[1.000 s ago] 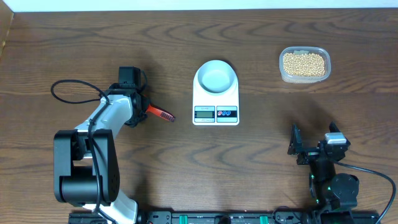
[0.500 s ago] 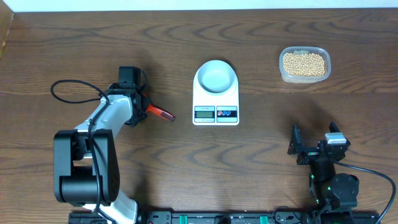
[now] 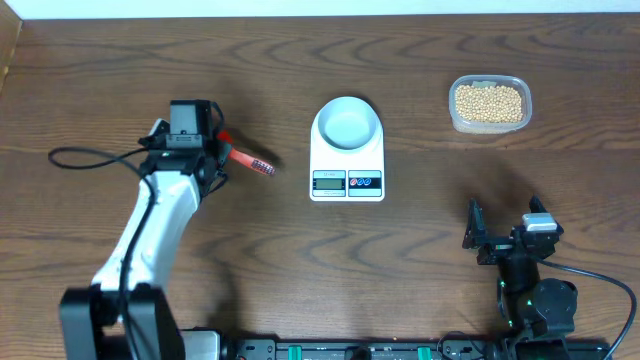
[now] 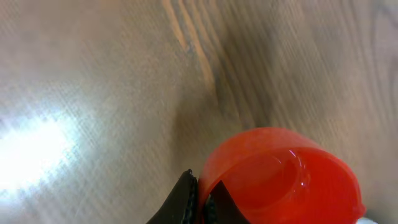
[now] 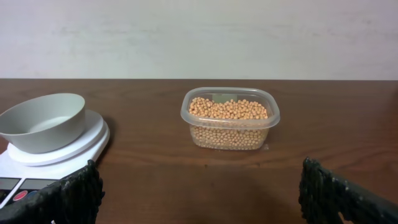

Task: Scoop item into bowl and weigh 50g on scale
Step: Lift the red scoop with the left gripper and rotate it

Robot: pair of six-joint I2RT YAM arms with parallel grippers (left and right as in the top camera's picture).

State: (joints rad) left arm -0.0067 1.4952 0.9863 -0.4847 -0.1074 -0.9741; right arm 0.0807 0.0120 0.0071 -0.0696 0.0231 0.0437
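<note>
Beans: all are kept in the clear tub, upper right. Bowl is set empty on scale, upper centre. Red scoop is gripped by the closed left pincer; right pincer is held wide open. Scooping and weighing are judged not yet begun.

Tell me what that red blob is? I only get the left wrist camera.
Observer: A red scoop, pinched in the left arm's fingers.
Operator: Is there anything for it to scoop?
Observer: Yes, beans in a clear tub, off to the right beyond the scale.
Operator: What's on that scale?
Observer: An empty bowl stands on it.
</note>
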